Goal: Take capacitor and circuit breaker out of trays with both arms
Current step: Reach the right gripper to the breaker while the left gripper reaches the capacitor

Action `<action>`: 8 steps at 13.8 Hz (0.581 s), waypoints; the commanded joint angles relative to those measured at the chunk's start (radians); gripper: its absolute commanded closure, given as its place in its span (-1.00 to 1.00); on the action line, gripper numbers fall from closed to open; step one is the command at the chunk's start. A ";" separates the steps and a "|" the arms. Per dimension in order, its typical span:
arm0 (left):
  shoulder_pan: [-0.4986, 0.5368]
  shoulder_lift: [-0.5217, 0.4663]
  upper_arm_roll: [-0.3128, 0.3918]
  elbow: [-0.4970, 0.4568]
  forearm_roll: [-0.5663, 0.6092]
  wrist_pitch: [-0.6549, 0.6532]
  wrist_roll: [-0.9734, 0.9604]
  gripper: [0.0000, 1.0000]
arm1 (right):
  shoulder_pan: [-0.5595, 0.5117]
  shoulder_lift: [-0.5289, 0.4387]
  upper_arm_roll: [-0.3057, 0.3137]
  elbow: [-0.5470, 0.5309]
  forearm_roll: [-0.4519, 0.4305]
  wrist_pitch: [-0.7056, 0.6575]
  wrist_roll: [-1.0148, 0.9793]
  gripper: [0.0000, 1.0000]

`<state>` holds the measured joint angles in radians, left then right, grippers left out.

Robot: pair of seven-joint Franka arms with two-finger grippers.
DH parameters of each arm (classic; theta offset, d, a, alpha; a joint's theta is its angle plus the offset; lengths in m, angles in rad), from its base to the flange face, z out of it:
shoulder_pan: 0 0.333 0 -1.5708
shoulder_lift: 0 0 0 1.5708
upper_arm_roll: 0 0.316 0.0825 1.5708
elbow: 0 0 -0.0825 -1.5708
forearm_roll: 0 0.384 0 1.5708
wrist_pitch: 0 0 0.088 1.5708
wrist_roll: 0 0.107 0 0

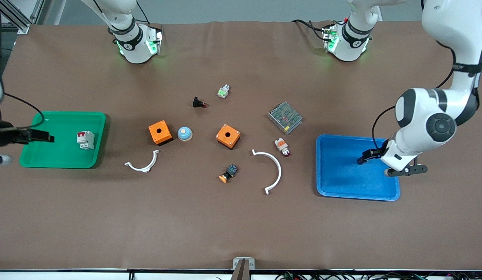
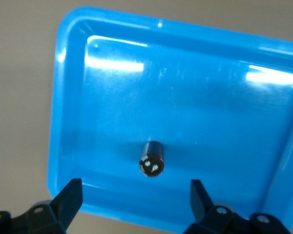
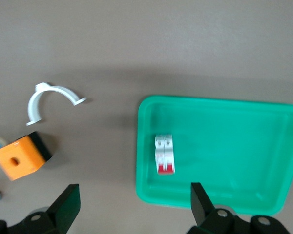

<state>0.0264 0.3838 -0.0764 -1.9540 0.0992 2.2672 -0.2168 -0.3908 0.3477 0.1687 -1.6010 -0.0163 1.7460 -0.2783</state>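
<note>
Capacitor [image 2: 152,159], a stubby black cylinder, lies in the blue plastic tray [image 2: 68,122] under the spread left end effector [image 2: 136,200] (lowering comes next), while the equally spread right end effector [image 3: 135,204] must centre over the white-grey circuit breaker [image 3: 165,154].

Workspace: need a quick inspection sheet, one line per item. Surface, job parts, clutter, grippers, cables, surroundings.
Surface: brown table, covered with a mat.
Job's things: circuit breaker lies in the green tray; capacitor lies in the blue tray.
Clutter: two orange boxes, two white curved clips, a metal mesh unit and small button and lamp parts, all between the trays.
Grippers: left gripper open over the blue tray, capacitor between its fingers' line, not gripped; right gripper open over the green tray's edge, holding nothing.
Cables: black cables along both arms.
Surroundings: both arm bases lit green.
</note>
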 commanded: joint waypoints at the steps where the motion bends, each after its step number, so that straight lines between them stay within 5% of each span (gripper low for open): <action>1: 0.021 0.018 -0.009 -0.020 0.002 0.034 0.002 -0.89 | -0.006 0.022 0.008 -0.103 -0.033 0.134 -0.032 -1.00; 5: 0.020 0.079 -0.013 -0.019 0.002 0.081 0.002 -0.62 | -0.037 0.033 0.006 -0.328 -0.059 0.380 -0.033 -1.00; 8: 0.020 0.121 -0.020 -0.017 0.000 0.123 0.001 -0.48 | -0.042 0.033 0.006 -0.401 -0.082 0.414 -0.035 -1.00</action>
<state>0.0389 0.4841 -0.0857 -1.9678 0.0992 2.3563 -0.2168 -0.4133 0.4072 0.1613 -1.9488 -0.0679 2.1434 -0.3055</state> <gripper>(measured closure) 0.229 0.000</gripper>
